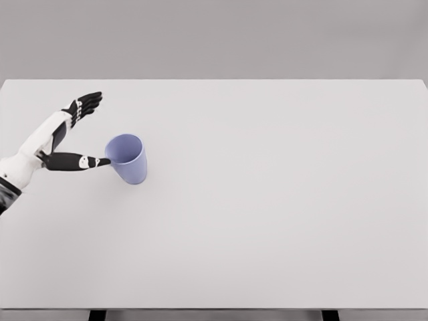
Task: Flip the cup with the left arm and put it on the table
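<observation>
1. Locate the left robot hand (85, 130) at the far left of the head view. Its arm enters from the left edge. The fingers (87, 103) are extended up and away, and the thumb (90, 162) reaches right toward the cup. The robot hand is spread wide and grasps nothing.
2. Check the thumb tip. It appears to touch, or lie just beside, the left rim of the cup. The view does not settle which.
3. Locate the cup (128, 158), left of centre on the bench (281, 200). Its mouth faces up and toward the camera and its body narrows downward. It appears to stand mouth-up, possibly tilted; the view does not confirm which.
4. Note that the right arm is out of view.
5. Assess progress. No fingers enclose the cup, so you may judge either that the grasp has not started, or that the flip is done and the cup has been let go. One view cannot decide this. If the cup stands stable, only withdrawal of the arm remains.
</observation>
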`<state>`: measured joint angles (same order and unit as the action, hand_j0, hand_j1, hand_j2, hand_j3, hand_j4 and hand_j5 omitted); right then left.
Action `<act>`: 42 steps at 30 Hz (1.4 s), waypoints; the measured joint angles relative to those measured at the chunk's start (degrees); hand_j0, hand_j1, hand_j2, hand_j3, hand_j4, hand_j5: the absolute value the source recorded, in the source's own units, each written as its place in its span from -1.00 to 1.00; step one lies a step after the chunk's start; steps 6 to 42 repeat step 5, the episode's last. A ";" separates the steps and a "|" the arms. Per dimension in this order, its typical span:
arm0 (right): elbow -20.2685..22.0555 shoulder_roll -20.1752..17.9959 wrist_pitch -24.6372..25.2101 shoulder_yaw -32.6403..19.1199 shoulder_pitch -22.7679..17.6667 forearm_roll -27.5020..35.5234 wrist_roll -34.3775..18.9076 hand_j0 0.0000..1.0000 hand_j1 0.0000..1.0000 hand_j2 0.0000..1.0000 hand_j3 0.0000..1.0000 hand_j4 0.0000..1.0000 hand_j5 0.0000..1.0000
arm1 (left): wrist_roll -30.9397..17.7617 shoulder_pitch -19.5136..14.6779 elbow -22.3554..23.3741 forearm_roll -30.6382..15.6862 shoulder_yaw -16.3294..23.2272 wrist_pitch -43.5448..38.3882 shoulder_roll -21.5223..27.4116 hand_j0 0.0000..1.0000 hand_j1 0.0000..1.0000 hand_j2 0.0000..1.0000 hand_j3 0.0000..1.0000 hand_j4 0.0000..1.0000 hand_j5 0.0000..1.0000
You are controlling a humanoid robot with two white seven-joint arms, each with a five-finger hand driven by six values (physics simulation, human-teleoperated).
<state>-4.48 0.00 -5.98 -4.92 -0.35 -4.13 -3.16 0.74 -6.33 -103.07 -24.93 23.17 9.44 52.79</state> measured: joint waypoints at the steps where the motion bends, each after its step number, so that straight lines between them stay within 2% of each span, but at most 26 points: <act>1: 0.00 0.00 0.00 0.00 0.00 0.00 0.00 1.00 1.00 1.00 1.00 1.00 1.00 | -0.01 0.09 0.00 0.00 -0.13 0.56 0.87 1.00 1.00 1.00 1.00 1.00 1.00; 5: 0.00 0.00 -0.01 0.00 0.00 0.00 0.00 1.00 1.00 1.00 1.00 1.00 1.00 | -0.08 0.00 -0.02 0.04 -0.82 2.45 3.40 1.00 1.00 1.00 1.00 1.00 1.00; 42: 0.00 0.00 -0.01 0.00 0.00 0.00 0.00 1.00 1.00 1.00 1.00 1.00 1.00 | -0.08 0.00 -0.02 0.04 -0.82 2.45 3.40 1.00 1.00 1.00 1.00 1.00 1.00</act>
